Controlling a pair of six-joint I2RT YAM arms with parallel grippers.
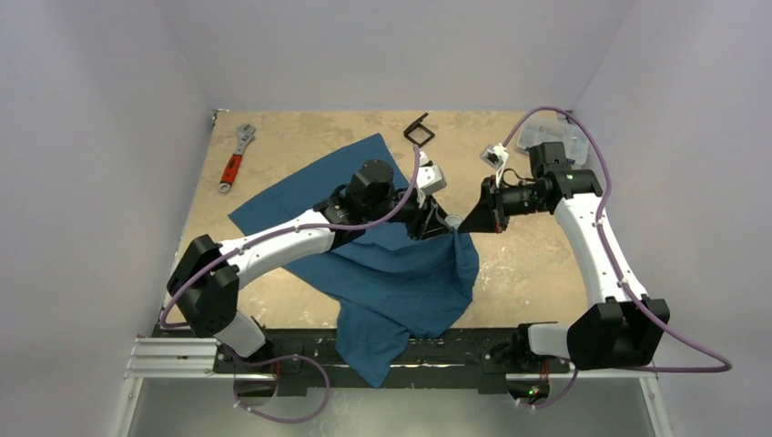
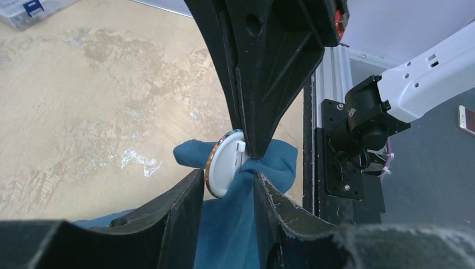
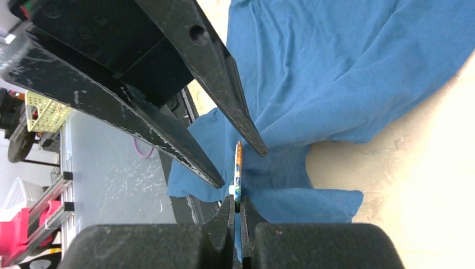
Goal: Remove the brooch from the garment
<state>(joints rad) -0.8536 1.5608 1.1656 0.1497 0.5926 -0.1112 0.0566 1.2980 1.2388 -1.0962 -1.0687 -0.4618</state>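
1. My left pincer [image 2: 227, 190] stands part open, its jaws straddling the brooch [image 2: 224, 165] and bunched garment [image 2: 235, 224].
2. The brooch sits edge-on, lifted off the table [image 1: 537, 264].
3. My right pincer [image 3: 240, 210] is clamped shut on the brooch's clip.

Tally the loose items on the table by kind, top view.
Garment: 1
Brooch: 1
Wrench: 1
Black square frame: 1
Clear plastic box: 1
Total: 5
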